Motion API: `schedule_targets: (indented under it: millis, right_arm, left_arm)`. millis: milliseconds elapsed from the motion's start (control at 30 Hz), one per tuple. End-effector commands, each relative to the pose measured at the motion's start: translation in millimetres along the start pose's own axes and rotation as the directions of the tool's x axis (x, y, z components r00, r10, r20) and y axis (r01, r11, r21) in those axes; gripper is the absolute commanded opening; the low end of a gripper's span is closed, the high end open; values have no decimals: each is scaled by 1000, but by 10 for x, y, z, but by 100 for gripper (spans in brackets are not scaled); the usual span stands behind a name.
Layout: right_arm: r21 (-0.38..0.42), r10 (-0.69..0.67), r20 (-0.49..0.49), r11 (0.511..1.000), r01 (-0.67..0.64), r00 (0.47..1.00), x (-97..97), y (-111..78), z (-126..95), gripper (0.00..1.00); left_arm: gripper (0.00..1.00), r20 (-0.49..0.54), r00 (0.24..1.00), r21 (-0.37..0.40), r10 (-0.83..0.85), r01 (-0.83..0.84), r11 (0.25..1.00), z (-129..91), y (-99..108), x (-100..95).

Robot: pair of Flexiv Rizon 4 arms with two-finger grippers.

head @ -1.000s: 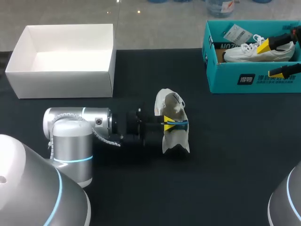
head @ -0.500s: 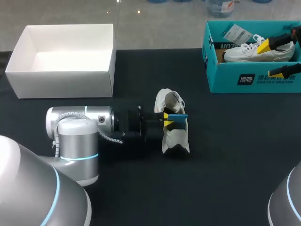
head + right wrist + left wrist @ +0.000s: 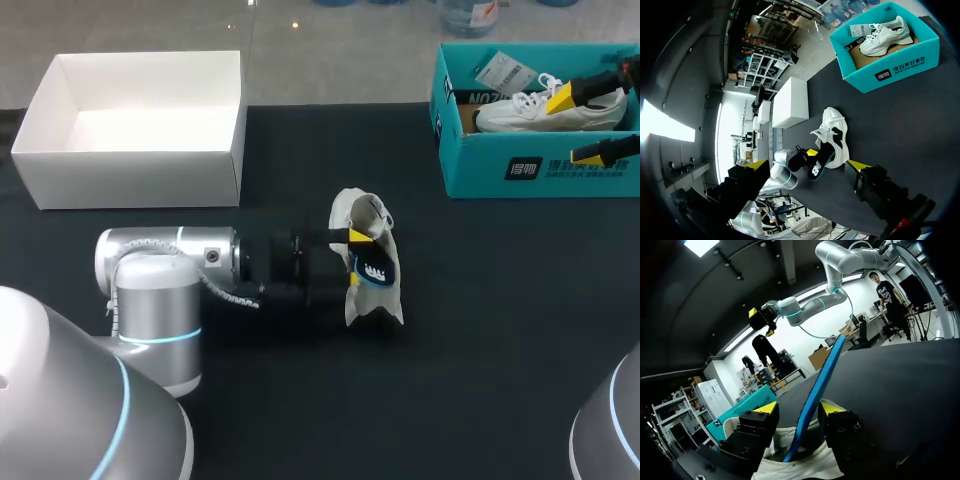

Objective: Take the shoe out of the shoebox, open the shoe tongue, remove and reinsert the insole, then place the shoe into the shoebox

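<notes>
The left pincer point(image 3: 356, 256) is part open around the insole point(image 3: 376, 268), and it could slip out or tip the shoe point(image 3: 372, 305) over.

Black table point(image 3: 480, 330): white box point(image 3: 130, 180), teal shoebox point(image 3: 480, 165), white shoe point(image 3: 375, 302)
</notes>
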State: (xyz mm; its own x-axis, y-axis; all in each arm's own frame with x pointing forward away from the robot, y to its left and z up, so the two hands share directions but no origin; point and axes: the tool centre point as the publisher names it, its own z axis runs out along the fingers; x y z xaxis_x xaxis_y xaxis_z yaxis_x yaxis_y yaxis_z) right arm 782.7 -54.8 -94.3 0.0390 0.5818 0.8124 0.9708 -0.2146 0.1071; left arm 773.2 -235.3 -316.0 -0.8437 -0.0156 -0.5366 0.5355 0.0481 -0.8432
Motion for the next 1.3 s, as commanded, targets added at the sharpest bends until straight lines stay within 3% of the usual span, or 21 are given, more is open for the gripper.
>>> schedule_targets:
  millis: [33,100,767,833,933,1000,1100,1267,1300]
  right_arm:
    - [-1,2,3,1000,-2,1000,1,-3,9,100]
    - [-1,2,3,1000,-2,1000,1,-3,9,100]
    - [-1,2,3,1000,-2,1000,1,-3,9,100]
    - [-1,2,3,1000,-2,1000,1,-3,9,100]
    - [-1,2,3,1000,-2,1000,1,-3,9,100]
    - [-1,2,3,1000,-2,1000,1,-3,9,100]
    - [-1,2,3,1000,-2,1000,1,-3,9,100]
    - [-1,2,3,1000,-2,1000,1,-3,9,100]
    - [-1,2,3,1000,-2,1000,1,-3,9,100]
  left_arm:
    - [25,-14,1000,-5,-3,3,1000,8,23,28]
    - [0,-18,1000,-3,-8,8,1000,20,39,32]
    - [0,52,998,-82,-20,24,996,68,372,-127]
    - [28,55,998,-83,-21,25,996,49,342,-139]
    - [62,53,999,-71,-11,15,997,12,246,-150]
    - [63,44,999,-54,-2,4,999,-11,168,-143]
    - [58,27,1000,-34,9,-8,999,-27,60,-99]
    - [41,6,1000,-8,8,-8,1000,-4,-19,-27]
    - [31,1,1000,-6,7,-7,1000,4,-14,-12]
